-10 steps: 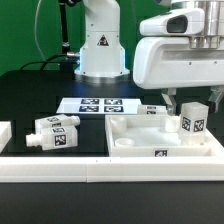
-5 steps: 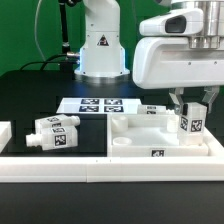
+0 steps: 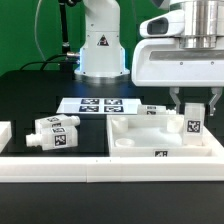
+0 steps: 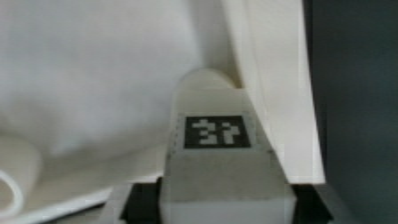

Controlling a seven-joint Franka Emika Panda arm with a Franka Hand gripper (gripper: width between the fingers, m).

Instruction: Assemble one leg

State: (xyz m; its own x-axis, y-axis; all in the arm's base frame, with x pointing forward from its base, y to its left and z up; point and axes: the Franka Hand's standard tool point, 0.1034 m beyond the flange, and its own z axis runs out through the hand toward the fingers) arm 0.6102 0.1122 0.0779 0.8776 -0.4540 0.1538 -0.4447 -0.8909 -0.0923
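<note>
Tabletop (image 3: 30, 95): black, carrying the marker board (image 3: 98, 105) and a white tray (image 3: 160, 143).
Hand (image 3: 194, 103): closed on the leg.
Leg (image 3: 194, 120): upright, over the tray's near corner at the exterior view's right.

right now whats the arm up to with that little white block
The gripper has its two fingers on either side of the leg, a small white block with a square marker, and holds it upright over the near corner of the white tray-like part on the exterior view's right. A longer white marked piece lies loose on the table to the exterior view's left, and the marker board sits behind.
</note>
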